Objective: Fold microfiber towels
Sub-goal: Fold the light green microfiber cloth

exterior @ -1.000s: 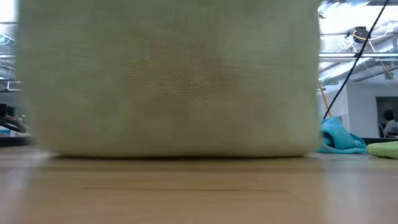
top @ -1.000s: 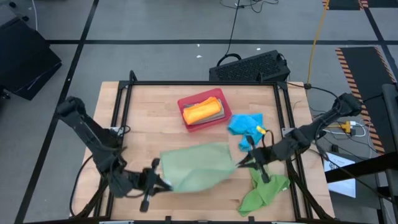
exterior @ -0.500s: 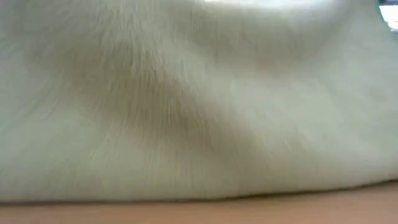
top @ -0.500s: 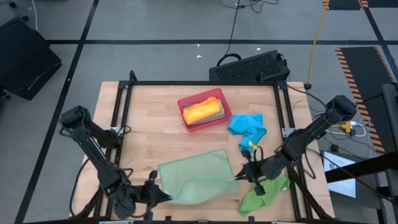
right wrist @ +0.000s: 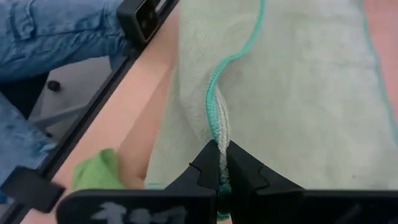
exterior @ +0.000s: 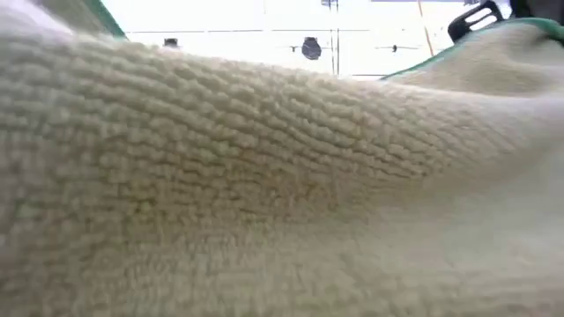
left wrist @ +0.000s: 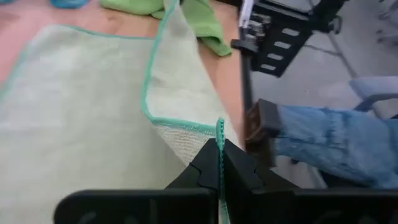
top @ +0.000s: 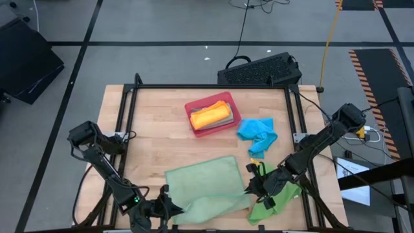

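Sage green towel (top: 204, 188) spread at 6 o'clock on the table (top: 155, 129), near edge doubled over toward the front rail. Left gripper (left wrist: 219, 163) at 7 o'clock, clamped on a teal-hemmed corner of that towel; right gripper (right wrist: 221, 163) at 5 o'clock, clamped on the opposite corner. Bright green towel (top: 275, 200) crumpled just beside the right gripper, at the table's front right edge. Bright blue towel (top: 257, 133) bunched at 3 o'clock. Red tray (top: 212, 115) with orange towel (top: 210, 115) at 12 o'clock. Bare wood at 9 to 11 o'clock. Denim-clad legs (left wrist: 329, 144) just beyond the front rail.
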